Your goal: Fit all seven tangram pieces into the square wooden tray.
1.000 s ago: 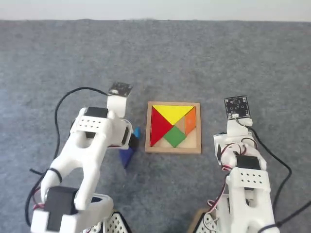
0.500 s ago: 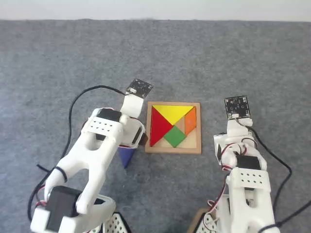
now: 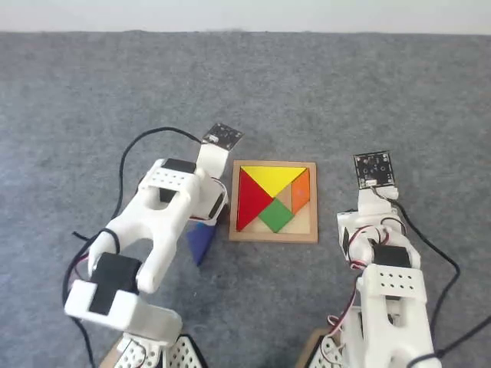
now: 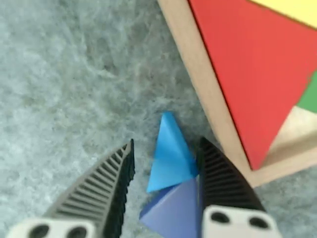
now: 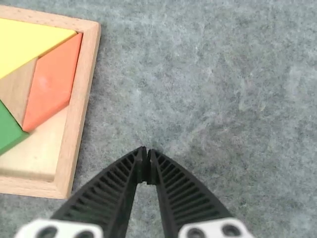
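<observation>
The square wooden tray [image 3: 311, 230] holds a yellow triangle [image 3: 270, 178], a red triangle [image 3: 250, 201], a green square [image 3: 275, 215] and an orange piece [image 3: 301, 190]. My left gripper [image 4: 166, 144] is open just off the tray's left wall [image 4: 190, 54]. A light blue triangle [image 4: 171, 156] lies between its fingers, against the finger nearer the tray. A darker blue piece [image 4: 173, 213] overlaps it and also shows on the carpet [image 3: 200, 244]. My right gripper [image 5: 146, 151] is shut on nothing, over carpet right of the tray [image 5: 74, 134].
Grey carpet [image 3: 322, 100] covers the whole table, with open room beyond the tray and to either side. The left arm [image 3: 165, 218] hangs over the carpet beside the tray's left edge. A black cable [image 3: 126, 165] loops out to its left.
The left arm has swung right toward the tray's left edge and now covers the light blue triangle in the high view. The right arm has stayed still.
</observation>
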{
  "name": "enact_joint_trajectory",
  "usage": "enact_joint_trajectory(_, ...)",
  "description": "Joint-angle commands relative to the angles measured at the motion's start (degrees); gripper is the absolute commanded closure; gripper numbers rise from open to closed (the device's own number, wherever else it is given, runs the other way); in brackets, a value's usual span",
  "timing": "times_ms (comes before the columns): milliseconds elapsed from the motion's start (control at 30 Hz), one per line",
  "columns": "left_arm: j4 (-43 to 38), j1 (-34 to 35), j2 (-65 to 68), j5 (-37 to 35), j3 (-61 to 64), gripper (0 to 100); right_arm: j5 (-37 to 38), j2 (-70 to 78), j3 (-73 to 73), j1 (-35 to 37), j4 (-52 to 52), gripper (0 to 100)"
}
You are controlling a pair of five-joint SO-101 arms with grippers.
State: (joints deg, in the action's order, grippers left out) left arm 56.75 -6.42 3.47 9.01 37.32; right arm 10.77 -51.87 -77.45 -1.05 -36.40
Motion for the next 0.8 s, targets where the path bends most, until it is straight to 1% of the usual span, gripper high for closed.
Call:
enact_joint_trajectory(0,-1.05,-0.18,-0.35,0.79,-2.77,85,0.7,0.22,3.43,0.22,0.84,99.1)
enact_joint_trajectory(100,-1.05,-0.26,-0.35,2.73,-2.59,90,0.7,0.22,3.43,0.22,0.84,99.1)
enact_joint_trajectory(367,-0.53,-0.26,-0.44,3.52,-2.42,96,0.7,0.31,3.43,0.22,0.84,99.1)
enact_joint_trajectory(467,2.37,-0.35,-1.05,4.57,-3.82,98,0.7,0.31,3.43,0.22,1.01,99.1)
enact_joint_trajectory(600,9.05,-0.7,-1.05,4.84,-9.8,99,0.7,0.31,3.43,0.22,1.1,99.1)
enact_joint_trajectory(667,12.31,-2.81,-1.05,6.77,-12.7,99,0.7,0.31,3.43,0.13,1.1,99.1)
enact_joint_trajectory(767,14.86,-8.97,-1.14,8.79,-15.16,99,0.7,0.22,3.43,-0.13,1.19,99.1)
